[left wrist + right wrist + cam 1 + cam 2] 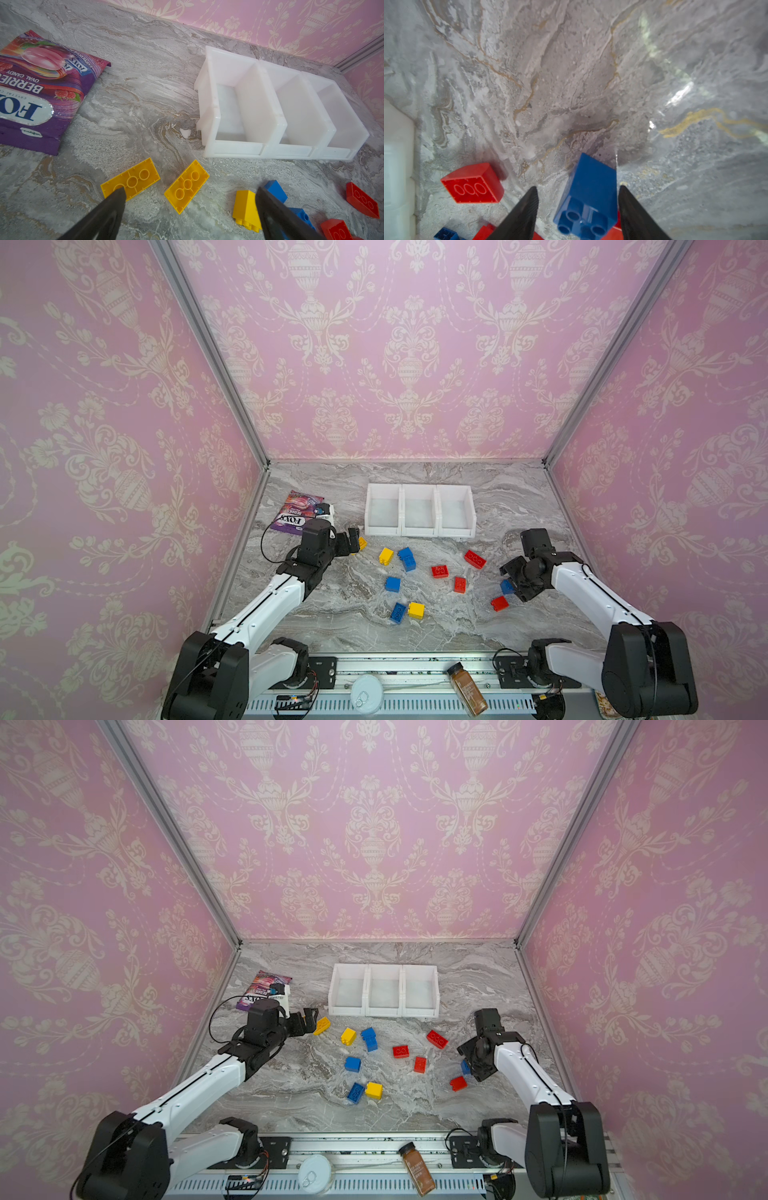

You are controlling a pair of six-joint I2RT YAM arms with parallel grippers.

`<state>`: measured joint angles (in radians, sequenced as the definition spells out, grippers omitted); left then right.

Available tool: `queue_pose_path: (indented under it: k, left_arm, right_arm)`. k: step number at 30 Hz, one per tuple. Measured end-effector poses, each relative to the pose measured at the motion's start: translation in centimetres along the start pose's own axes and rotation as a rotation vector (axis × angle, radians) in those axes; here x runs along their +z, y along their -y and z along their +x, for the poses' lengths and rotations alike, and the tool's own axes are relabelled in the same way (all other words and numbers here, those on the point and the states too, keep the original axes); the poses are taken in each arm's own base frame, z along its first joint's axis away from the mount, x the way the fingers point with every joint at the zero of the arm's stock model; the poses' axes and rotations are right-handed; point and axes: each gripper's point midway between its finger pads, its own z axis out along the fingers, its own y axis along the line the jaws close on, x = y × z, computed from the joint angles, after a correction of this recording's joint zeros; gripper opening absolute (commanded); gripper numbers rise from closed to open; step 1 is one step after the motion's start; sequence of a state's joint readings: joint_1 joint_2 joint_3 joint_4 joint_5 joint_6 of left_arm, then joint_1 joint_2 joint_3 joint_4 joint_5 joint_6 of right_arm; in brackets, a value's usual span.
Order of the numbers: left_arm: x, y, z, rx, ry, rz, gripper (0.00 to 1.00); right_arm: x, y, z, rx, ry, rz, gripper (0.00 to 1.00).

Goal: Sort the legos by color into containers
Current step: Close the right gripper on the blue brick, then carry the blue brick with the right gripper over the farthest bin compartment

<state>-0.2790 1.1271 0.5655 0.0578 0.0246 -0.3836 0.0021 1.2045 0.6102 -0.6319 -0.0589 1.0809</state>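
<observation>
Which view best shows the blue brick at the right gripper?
Right wrist view: the blue brick sits close and unobstructed between the jaws of the right gripper. In both top views the brick is a small patch mostly hidden by that gripper. The left wrist view does not show it.

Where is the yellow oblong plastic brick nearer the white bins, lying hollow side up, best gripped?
Probably pinch the yellow oblong plastic brick across its two long side walls, coming down from above. It lies flat, hollow side up, so those walls stand parallel, with bare marble tabletop beside both.
</observation>
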Motion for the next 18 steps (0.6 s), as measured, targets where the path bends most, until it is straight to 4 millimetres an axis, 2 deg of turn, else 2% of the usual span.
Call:
queue_pose_path:
  k: [3,9,18]
  left_arm:
    - [0.0,-0.01,0.0,0.0,0.0,0.0,0.99]
    - [-0.03,0.01,-0.03,0.0,0.001,0.0,0.99]
    - [-0.17,-0.05,0.07,0.0,-0.003,-0.002,0.99]
  right_arm:
    - [0.35,0.35,0.2,0.01,-0.011,0.011,0.52]
    - [0.41,0.01,0.1,0.025,-0.013,-0.007,0.33]
    - [0.26,-0.12,0.05,-0.005,-0.006,-0.012,0.25]
